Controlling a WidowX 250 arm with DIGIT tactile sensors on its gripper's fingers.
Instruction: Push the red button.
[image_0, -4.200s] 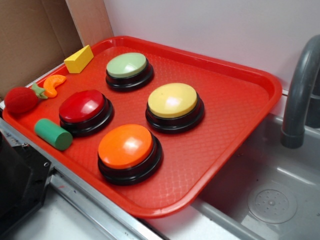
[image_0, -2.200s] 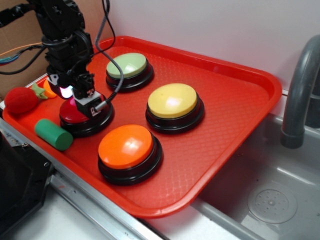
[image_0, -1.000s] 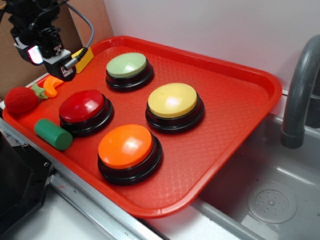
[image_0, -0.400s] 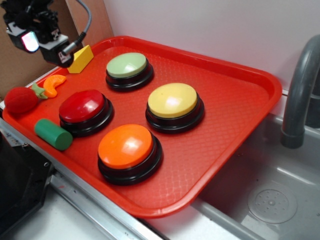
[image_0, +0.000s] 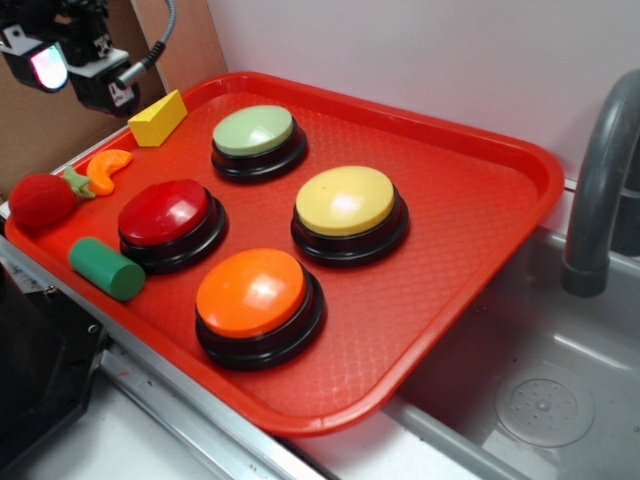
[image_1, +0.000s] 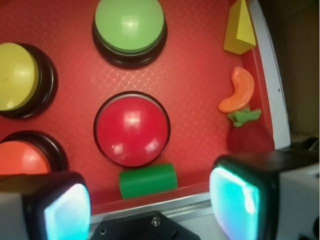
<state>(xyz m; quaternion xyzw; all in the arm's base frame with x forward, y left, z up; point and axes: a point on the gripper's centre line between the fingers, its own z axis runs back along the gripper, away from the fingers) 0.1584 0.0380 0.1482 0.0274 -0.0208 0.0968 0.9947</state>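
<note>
The red button, a glossy dark-red dome on a black base, sits at the left of the red tray. In the wrist view the red button lies well below me, with nothing on it. My gripper hangs high above the tray's back-left corner, up and to the left of the button and clear of it. Seen from the wrist, the gripper is open, its two glowing pads wide apart with nothing between them.
On the tray also stand an orange button, a yellow button and a pale green button. A green cylinder, a yellow wedge, an orange slice and a fuzzy red toy lie along the left rim. A grey faucet rises at the right.
About two seconds ago the gripper was down on the red button. It has since lifted off and drawn up and back to the left, still rising in the last half second.
</note>
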